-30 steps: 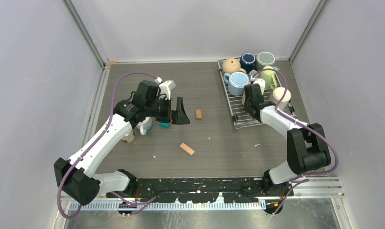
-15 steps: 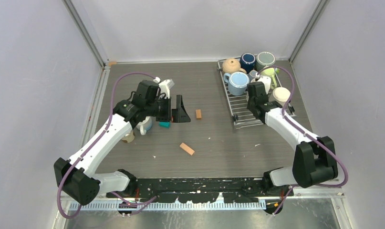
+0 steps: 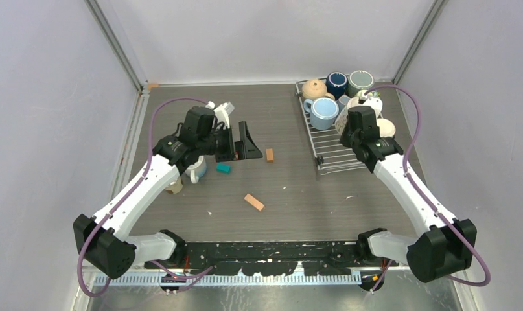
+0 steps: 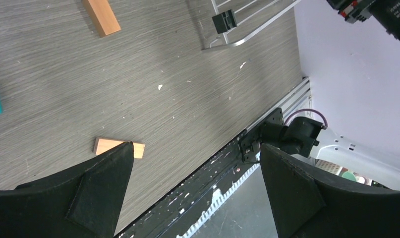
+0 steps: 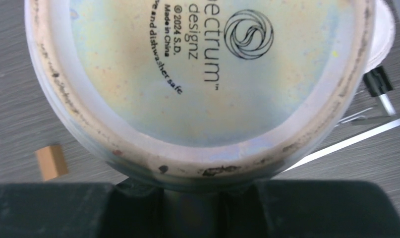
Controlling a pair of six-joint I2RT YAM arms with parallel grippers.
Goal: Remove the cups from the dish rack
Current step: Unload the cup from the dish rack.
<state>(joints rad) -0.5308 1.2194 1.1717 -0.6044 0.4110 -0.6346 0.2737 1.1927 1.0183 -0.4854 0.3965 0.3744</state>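
Observation:
The dish rack (image 3: 334, 154) stands at the back right. In it are a tan cup (image 3: 313, 87), a navy cup (image 3: 337, 81), a grey-green cup (image 3: 360, 81), a light blue cup (image 3: 323, 112) and a white cup (image 3: 385, 127). My right gripper (image 3: 357, 123) hovers over the rack. In the right wrist view it (image 5: 207, 201) is shut on a pale iridescent cup (image 5: 198, 74) whose printed base faces the camera. My left gripper (image 3: 240, 144) (image 4: 196, 148) is open and empty above the table's left half.
Two cups stand on the table under the left arm: a white-and-blue one (image 3: 196, 170) and a small tan one (image 3: 174, 186). A teal block (image 3: 223, 168) and two orange blocks (image 3: 269, 154) (image 3: 253, 202) lie mid-table. Walls close in both sides.
The right arm has risen over the rack with its cup. The left gripper has shifted slightly back, uncovering the teal block.

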